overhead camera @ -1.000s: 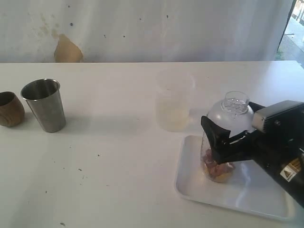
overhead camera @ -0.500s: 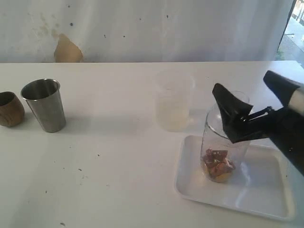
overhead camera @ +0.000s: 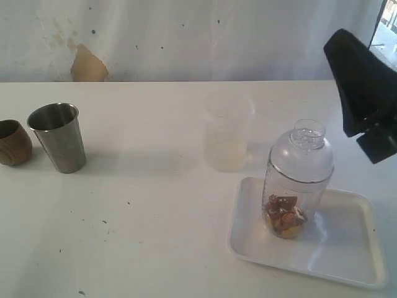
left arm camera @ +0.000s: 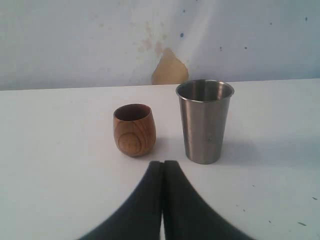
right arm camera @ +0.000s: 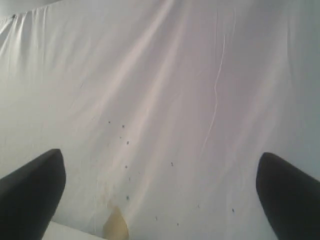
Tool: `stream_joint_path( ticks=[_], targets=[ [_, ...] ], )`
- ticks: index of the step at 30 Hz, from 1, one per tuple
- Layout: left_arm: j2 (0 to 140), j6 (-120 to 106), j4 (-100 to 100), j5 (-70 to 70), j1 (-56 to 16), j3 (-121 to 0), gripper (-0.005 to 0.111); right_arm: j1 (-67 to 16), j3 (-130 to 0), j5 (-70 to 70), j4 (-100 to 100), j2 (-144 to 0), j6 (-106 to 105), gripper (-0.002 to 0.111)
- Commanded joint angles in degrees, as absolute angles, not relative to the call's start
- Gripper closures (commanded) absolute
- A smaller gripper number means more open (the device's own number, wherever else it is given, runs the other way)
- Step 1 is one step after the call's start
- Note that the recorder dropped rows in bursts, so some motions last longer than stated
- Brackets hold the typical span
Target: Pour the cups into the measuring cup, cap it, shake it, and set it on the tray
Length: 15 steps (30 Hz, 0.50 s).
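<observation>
Lower right: tall clear plastic measuring cup (overhead camera: 298,186), capped, upright on shallow white tray (overhead camera: 347,248); right gripper (right arm camera: 160,190) just released it, lifted clear, jaws apart; left gripper (left arm camera: 163,167) closed; task seemingly complete.

Your left gripper (left arm camera: 163,166) shows 2 matte black fingers (left arm camera: 142,212), each broad at the base and narrowing in a smooth curve to a slim, rounded tip. Your right gripper (right arm camera: 160,157) has 2 fingers (right arm camera: 32,192) of the same plain, dull black, blunt and rounded at the ends, with soft edges. In the exterior view your right arm (overhead camera: 365,84) reads as 1 bulky black body, rounded on top, with a squarer block (overhead camera: 379,146) below it. It is blurred there, so that block may be a separate housing.
</observation>
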State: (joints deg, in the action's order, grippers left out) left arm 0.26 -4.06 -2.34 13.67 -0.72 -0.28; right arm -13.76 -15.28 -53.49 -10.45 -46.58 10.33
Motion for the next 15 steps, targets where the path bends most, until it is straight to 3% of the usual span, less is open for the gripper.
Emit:
stream_joint_path(
  ticks=[1,4,10,15],
  targets=[
    [0.0,-3.9,-2.3,13.4,-0.7,0.0,0.107,-13.7,-18.9,-36.5,-13.1,-39.0,12.3,0.015],
    [0.0,-3.9,-2.3,13.4,-0.7,0.0,0.107,-13.7,-21.7,-23.5,-13.7,-33.0,14.9,0.025],
    [0.0,-3.9,-2.3,13.4,-0.7,0.0,0.107,-13.7,-25.7,-9.9,-13.6,-23.2,16.9,0.061],
    [0.0,-3.9,-2.3,13.4,-0.7,0.0,0.107,-13.7,-25.9,-3.6,-13.6,-15.1,16.9,0.076]
  ],
)
